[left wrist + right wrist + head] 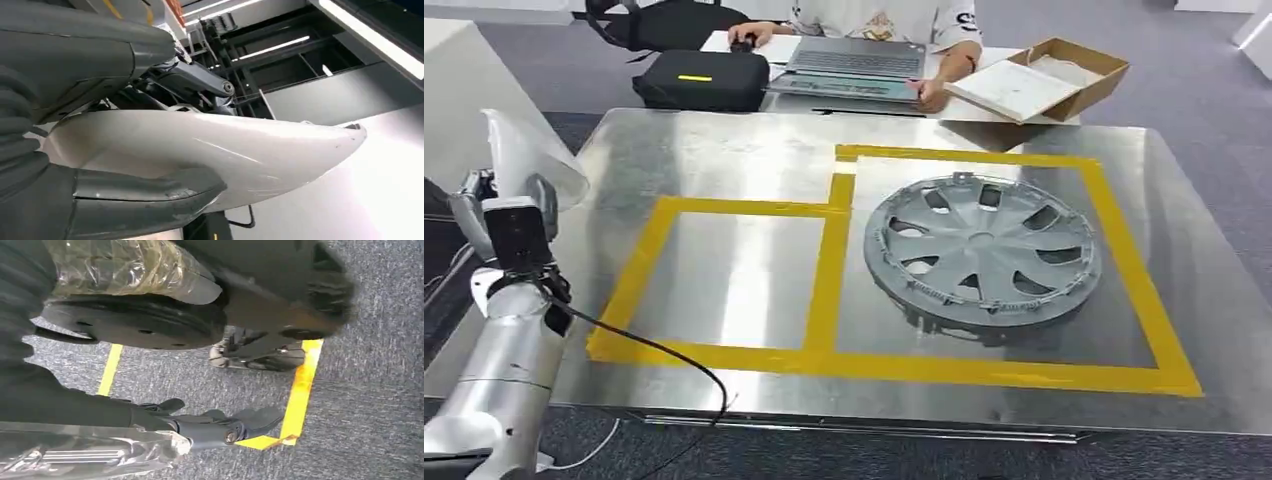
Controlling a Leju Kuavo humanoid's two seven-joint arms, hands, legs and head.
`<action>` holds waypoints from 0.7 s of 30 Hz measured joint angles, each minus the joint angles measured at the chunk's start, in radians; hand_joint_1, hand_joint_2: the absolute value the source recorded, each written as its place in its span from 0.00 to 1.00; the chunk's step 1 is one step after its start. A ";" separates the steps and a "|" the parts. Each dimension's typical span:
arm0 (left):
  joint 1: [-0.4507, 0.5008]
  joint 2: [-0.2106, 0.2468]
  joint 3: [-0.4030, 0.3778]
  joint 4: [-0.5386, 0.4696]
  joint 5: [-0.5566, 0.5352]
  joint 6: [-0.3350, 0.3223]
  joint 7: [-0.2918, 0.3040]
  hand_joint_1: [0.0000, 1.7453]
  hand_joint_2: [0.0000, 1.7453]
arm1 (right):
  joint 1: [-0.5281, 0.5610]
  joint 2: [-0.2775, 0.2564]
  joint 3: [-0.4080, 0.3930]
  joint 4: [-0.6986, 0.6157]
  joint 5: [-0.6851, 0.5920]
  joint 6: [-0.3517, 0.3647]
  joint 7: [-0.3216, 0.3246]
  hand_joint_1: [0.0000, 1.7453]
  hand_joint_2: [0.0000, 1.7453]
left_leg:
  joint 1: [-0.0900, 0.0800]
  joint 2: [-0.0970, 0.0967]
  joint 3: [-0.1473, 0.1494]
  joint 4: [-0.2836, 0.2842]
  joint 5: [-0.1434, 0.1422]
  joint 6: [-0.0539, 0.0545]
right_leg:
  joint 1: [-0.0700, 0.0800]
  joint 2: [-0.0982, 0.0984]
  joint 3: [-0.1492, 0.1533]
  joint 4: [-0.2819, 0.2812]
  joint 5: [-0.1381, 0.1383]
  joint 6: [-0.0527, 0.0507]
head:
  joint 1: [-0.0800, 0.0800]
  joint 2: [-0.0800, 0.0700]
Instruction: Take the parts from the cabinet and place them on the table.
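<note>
Stainless-steel counter [724, 150] carries yellow tape outlines [824, 290]; the grey plastic wheel cover [982, 255] lies flat inside the larger outline, evidently its assigned bay. The left robot hand [75, 150] clamps a curved white plastic panel [225, 150] between thumb and fingers at the counter's left edge, probably destined for the smaller bay. The right robot hand [215, 427] hangs over the carpet, fingers apart, holding nothing.

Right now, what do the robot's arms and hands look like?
The left arm is shiny silver metal with a thin black cable looping from it and a small dark camera box near the wrist. Each robot hand has a grey ribbed cover, a thick grey thumb and darker fingers.
</note>
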 joint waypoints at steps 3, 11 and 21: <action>-0.006 -0.002 0.000 0.028 0.000 0.000 -0.002 1.00 1.00 | -0.002 0.000 0.004 0.000 0.000 0.000 -0.001 0.00 1.00 | -0.003 0.001 0.003 0.000 -0.002 0.003 | 0.000 0.000 -0.001 -0.016 0.055 -0.004 | 0.000 0.000; -0.024 -0.008 0.000 0.057 0.000 0.000 -0.004 1.00 1.00 | 0.003 -0.002 0.012 0.000 0.000 0.000 0.000 0.00 1.00 | -0.006 -0.002 0.003 -0.004 -0.009 -0.030 | -0.001 0.001 0.135 -0.288 0.149 -0.042 | -0.001 0.000; -0.103 -0.010 -0.004 0.151 0.026 -0.093 -0.001 1.00 1.00 | -0.001 -0.002 0.016 0.000 0.013 0.002 -0.001 0.00 1.00 | -0.002 -0.002 -0.024 0.029 0.023 -0.040 | 0.001 0.001 0.139 -0.280 0.139 -0.042 | -0.009 0.000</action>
